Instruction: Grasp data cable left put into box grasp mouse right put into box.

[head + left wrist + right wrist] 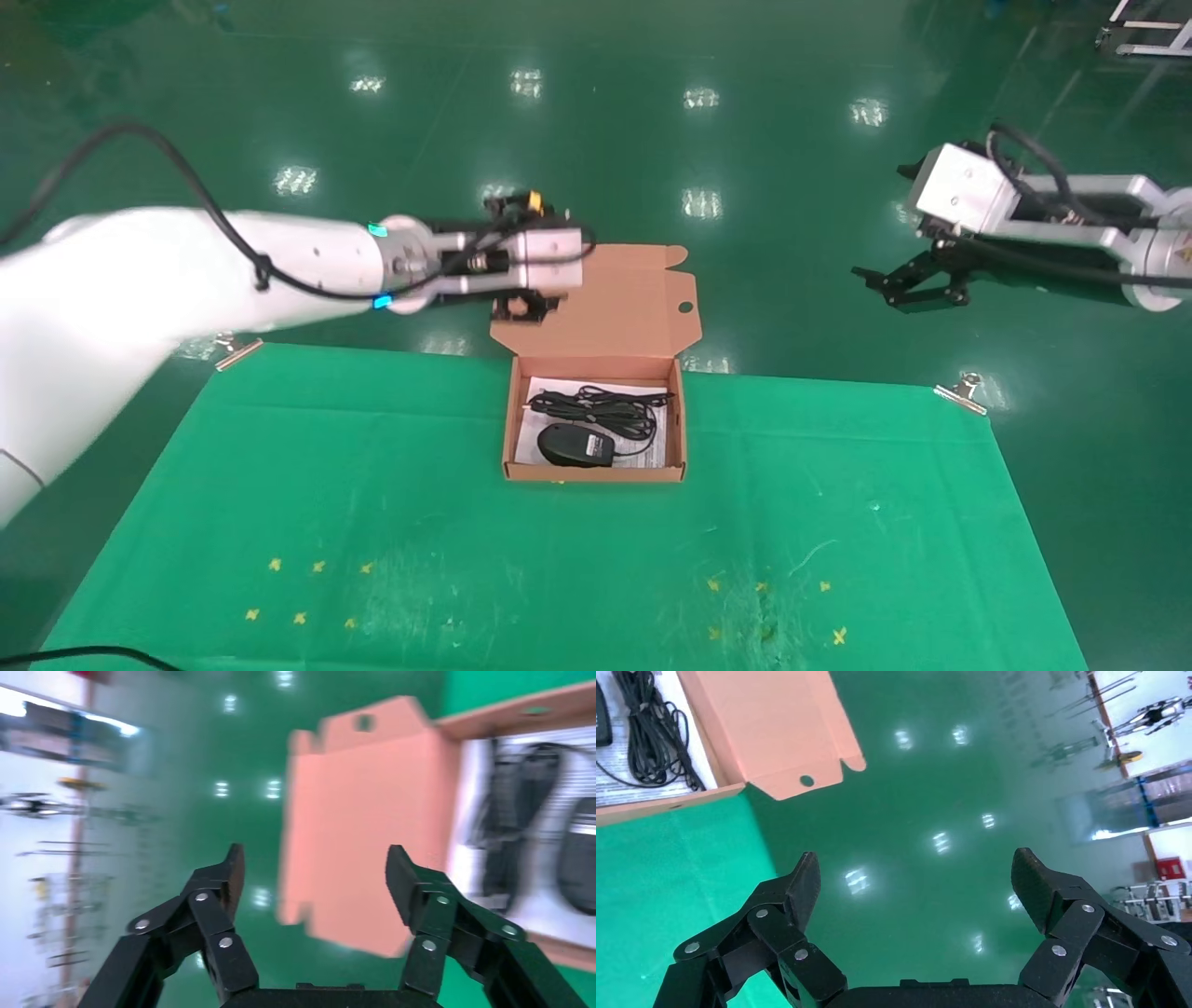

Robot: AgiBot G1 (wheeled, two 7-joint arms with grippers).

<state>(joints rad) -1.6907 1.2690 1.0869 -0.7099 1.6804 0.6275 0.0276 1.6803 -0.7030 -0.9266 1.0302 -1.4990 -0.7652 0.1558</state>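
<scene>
The box (596, 472) stands open at the table's far middle, its lid flap (605, 303) laid back beyond the edge. The black mouse (575, 445) lies in the box's near part. The data cable (601, 407) lies bundled behind it on the white leaflet. My left gripper (524, 306) is open and empty, hovering over the lid flap's left corner, behind the box. In the left wrist view my gripper (315, 860) frames the flap (365, 811). My right gripper (908, 284) is open and empty, raised far right beyond the table; it also shows in the right wrist view (916, 860).
A green cloth (372, 485) covers the table, held by metal clips at the far left corner (237, 349) and the far right corner (964, 391). Yellow marks (307, 592) dot its near part. The shiny green floor (792, 186) lies beyond.
</scene>
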